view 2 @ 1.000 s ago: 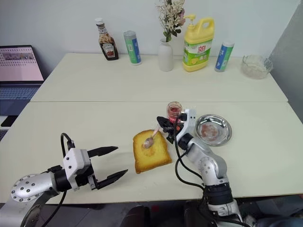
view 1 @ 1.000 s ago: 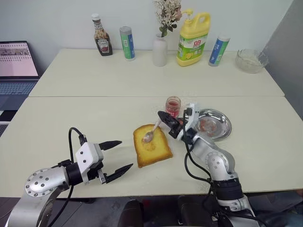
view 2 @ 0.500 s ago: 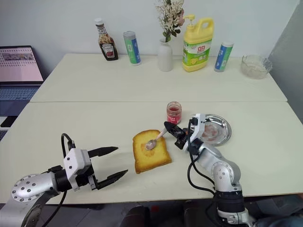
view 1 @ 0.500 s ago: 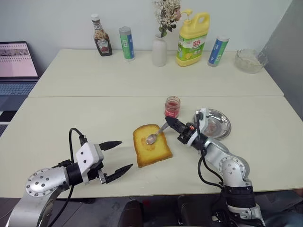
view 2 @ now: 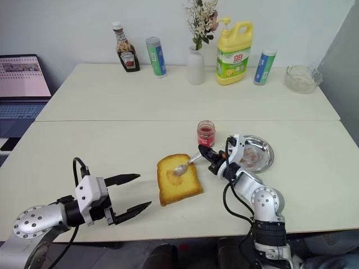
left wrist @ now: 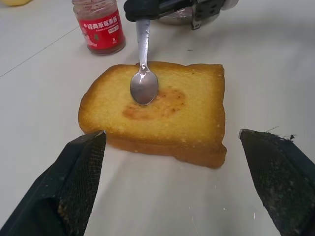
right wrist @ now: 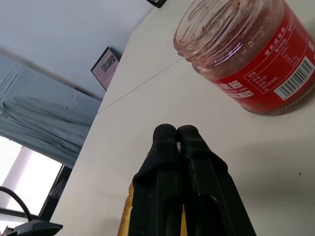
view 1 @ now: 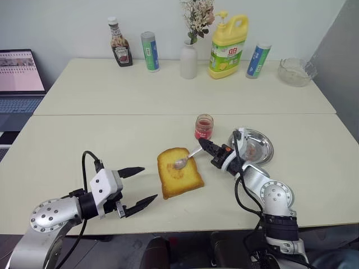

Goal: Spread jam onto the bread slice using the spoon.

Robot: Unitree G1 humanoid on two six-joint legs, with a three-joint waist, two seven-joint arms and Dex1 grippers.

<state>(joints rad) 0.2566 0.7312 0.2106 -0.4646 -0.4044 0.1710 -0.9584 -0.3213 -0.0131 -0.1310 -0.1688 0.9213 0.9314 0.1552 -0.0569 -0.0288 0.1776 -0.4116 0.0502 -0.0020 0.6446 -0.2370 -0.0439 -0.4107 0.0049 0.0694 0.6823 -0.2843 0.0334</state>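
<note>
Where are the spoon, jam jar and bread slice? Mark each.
spoon (left wrist: 143, 88), left wrist view, on its bowl over the bread.
jam jar (view 1: 204, 126), left eye view, on its red label.
bread slice (view 2: 179, 182), right eye view, on its yellow top face.

Bare table (view 1: 84, 140) left of bread slice (view 1: 179, 174), jam (view 1: 204, 126) behind, steel dish (view 1: 259, 147) right

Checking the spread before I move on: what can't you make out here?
- Spoon bowl's underside: hidden by the bowl itself, so contact with the bread slice is unclear.
- Spoon handle in the right wrist view: hidden behind the shut right gripper.
- Jam level: jar too small in head views, cut off in wrist views.
</note>
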